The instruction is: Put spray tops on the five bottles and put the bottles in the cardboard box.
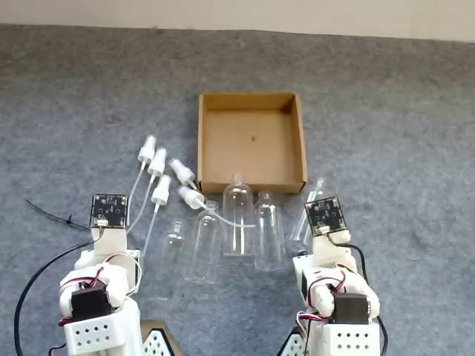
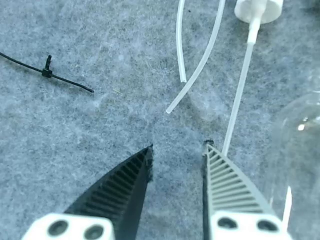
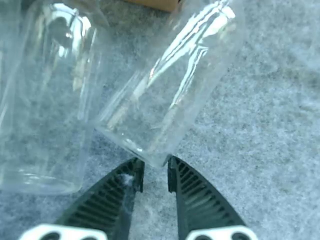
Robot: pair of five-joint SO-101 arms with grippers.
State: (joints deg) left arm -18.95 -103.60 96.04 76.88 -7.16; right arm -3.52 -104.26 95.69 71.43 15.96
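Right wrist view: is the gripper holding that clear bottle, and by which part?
Nothing is held: the right gripper is nearly shut, its tips at the base of the clear plastic bottle.

The left arm (image 1: 104, 289) sits at the lower left of the high view, the right arm (image 1: 334, 293) at the lower right. The left tool (image 2: 178, 146) is partly open, while the right tool (image 3: 155, 161) is parted only narrowly.
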